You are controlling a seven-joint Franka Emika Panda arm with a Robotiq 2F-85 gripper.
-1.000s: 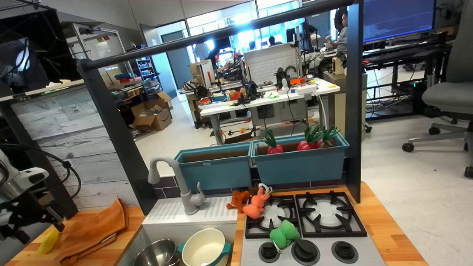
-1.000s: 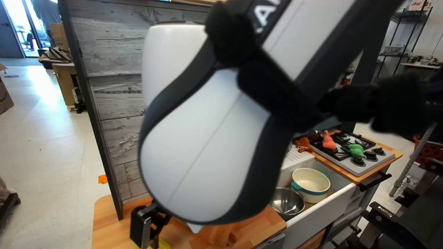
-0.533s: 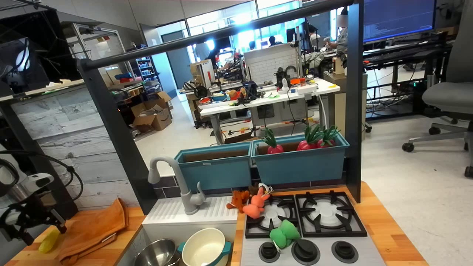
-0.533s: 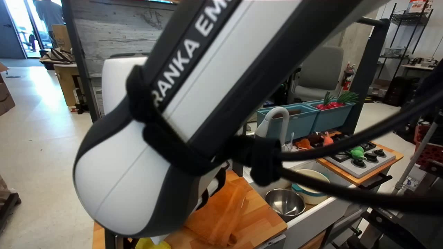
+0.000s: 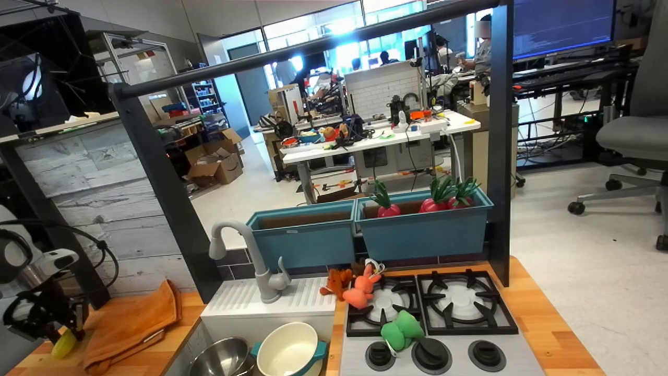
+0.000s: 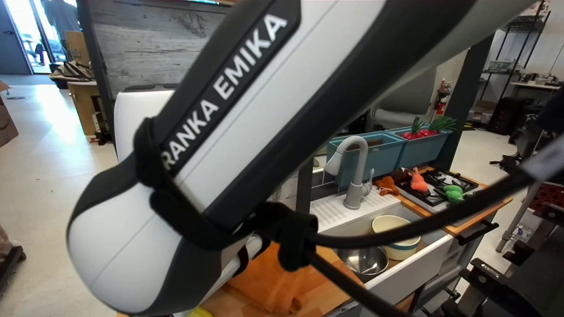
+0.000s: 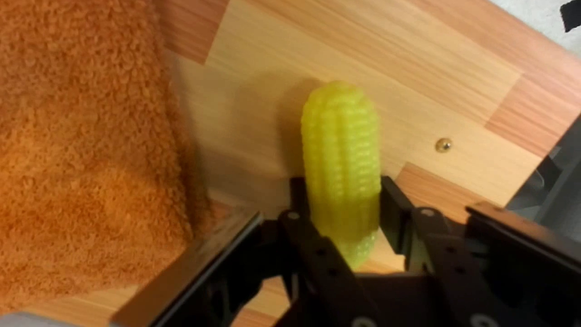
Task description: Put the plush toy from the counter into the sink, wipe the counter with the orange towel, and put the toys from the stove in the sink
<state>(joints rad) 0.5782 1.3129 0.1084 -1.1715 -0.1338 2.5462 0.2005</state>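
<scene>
The yellow plush toy (image 7: pixel 340 150), ridged like a corn cob, lies lengthwise between the fingers of my gripper (image 7: pixel 343 196), both pads closing in on its sides. In an exterior view my gripper (image 5: pixel 66 334) is low over the wooden counter (image 5: pixel 183 319); whether the toy is lifted off it, I cannot tell. The orange towel (image 5: pixel 130 329) lies folded right beside it. A coral-red toy (image 5: pixel 360 293) and a green toy (image 5: pixel 402 331) rest on the stove (image 5: pixel 459 342). The sink (image 6: pixel 414 275) lies between counter and stove. My arm hides the gripper in an exterior view.
In the sink are a metal bowl (image 5: pixel 224 355) and a cream pot (image 5: pixel 289 347). A grey faucet (image 5: pixel 255 256) rises behind it. A red-brown toy (image 5: pixel 336 284) sits beside the stove. Teal planters (image 5: pixel 308 245) and a dark post (image 5: pixel 167 203) border the back.
The fingers are coming together from wide apart onto the yellow toy, which has shifted slightly. In an exterior view the arm has swung left and down, uncovering the faucet and planters.
</scene>
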